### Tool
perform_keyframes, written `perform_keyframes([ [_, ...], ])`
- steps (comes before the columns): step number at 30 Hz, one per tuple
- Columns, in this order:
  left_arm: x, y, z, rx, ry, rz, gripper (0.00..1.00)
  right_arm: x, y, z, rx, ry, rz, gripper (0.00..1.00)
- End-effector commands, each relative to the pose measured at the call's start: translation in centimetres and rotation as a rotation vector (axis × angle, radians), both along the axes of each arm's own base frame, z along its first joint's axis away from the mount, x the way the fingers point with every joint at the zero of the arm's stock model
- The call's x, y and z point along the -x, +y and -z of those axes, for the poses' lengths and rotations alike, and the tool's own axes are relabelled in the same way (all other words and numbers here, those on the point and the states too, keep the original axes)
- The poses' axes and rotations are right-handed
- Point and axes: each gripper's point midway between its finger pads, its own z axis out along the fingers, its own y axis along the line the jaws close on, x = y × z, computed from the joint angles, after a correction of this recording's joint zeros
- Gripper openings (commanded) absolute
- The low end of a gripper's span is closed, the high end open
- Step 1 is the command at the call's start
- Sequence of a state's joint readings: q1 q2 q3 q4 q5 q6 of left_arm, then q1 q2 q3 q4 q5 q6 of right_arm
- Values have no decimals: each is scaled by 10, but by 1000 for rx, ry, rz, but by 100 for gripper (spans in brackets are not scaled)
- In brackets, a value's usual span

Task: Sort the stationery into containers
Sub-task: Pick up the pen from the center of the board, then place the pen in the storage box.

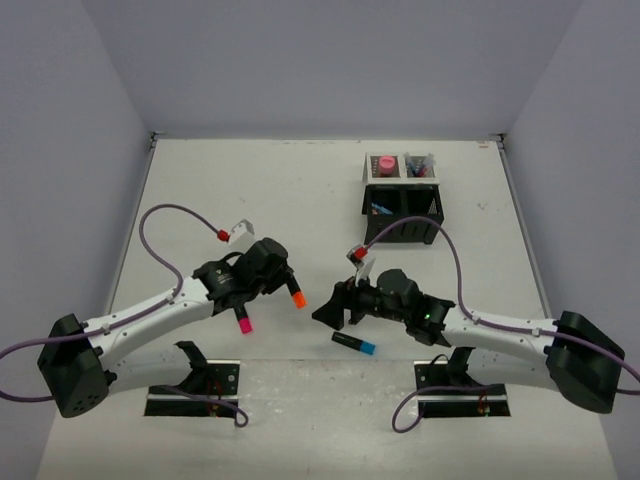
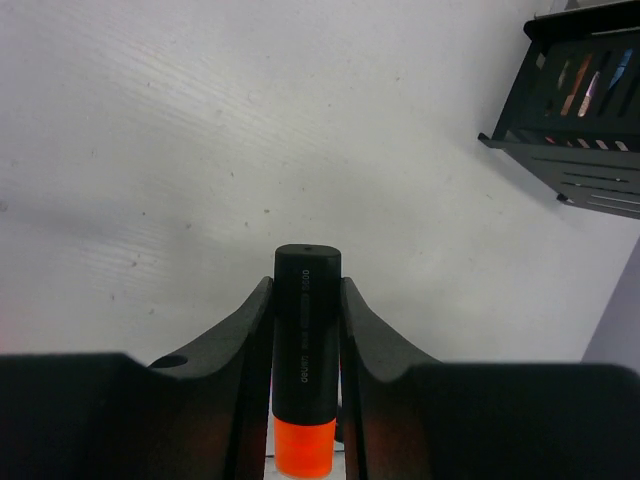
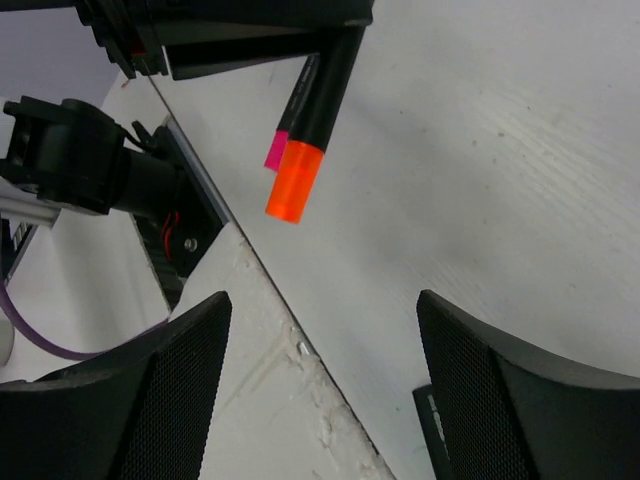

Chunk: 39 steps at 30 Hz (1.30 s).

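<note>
My left gripper (image 1: 281, 281) is shut on an orange-capped highlighter with a black barrel (image 1: 296, 297), held well above the table. In the left wrist view the orange highlighter (image 2: 306, 340) sits tight between both fingers. A pink highlighter (image 1: 244, 322) lies under the left arm. Beside my right gripper (image 1: 331, 305) a blue-capped highlighter (image 1: 356, 345) lies on the table. That gripper (image 3: 322, 330) is open and holds nothing. It faces the orange highlighter (image 3: 298, 178) and the pink highlighter (image 3: 275, 150). The black mesh organizer (image 1: 402, 205) stands at the back right.
The organizer (image 2: 585, 110) holds a pink glue stick (image 1: 386, 163) in one rear compartment and pens (image 1: 420, 166) in the other. Grey walls close in the table on three sides. The two arm bases (image 1: 196, 385) stand at the near edge.
</note>
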<state>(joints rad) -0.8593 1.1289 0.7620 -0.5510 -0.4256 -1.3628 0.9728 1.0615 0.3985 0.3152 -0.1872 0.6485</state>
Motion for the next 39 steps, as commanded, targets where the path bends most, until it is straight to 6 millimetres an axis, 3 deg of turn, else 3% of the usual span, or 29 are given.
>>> perform_keyframes([
  [1,0,-4,-22,185,18,-151,0,-17,30,-46,-190,-139,123,75],
  [7,4,-9,-48,330,-6,-177,0,-38,45,-58,-224,-170,267,62],
  [10,3,-8,-62,363,-42,-173,0,-38,59,-58,-199,-177,268,58],
  [16,6,-4,-65,375,-49,-177,0,-39,65,-73,-240,-190,299,46],
  [19,6,-4,-64,379,-46,-177,0,-40,68,-78,-244,-199,296,31],
  [22,7,-4,-66,382,-54,-169,0,-42,70,-79,-240,-204,296,0],
  [25,5,-2,-69,372,-74,-160,1,-43,69,-75,-209,-201,305,0],
  [27,1,-1,-77,357,-124,-137,8,-48,59,-67,-147,-197,345,0],
  [28,-1,1,-82,332,-153,-119,24,-51,53,-68,-125,-198,364,0],
  [29,-4,5,-93,292,-206,-91,46,-54,43,-71,-99,-194,384,0],
  [30,-7,18,-94,231,-230,-120,85,-59,29,-63,-22,-167,406,0],
  [31,-10,24,-106,210,-252,-138,99,-62,19,-68,-5,-153,422,0],
  [33,-11,44,-115,131,-273,-190,100,-73,-4,-58,102,-108,472,0],
  [34,-11,65,-116,26,-286,-226,100,-81,-34,-59,195,-95,510,0],
  [36,-11,82,-130,-48,-312,-256,100,-88,-65,-67,267,-89,547,0],
  [38,-7,100,-133,-142,-330,-260,100,-102,-111,-92,339,-105,609,0],
  [39,-4,103,-132,-174,-331,-235,100,-98,-128,-90,390,-85,613,0],
])
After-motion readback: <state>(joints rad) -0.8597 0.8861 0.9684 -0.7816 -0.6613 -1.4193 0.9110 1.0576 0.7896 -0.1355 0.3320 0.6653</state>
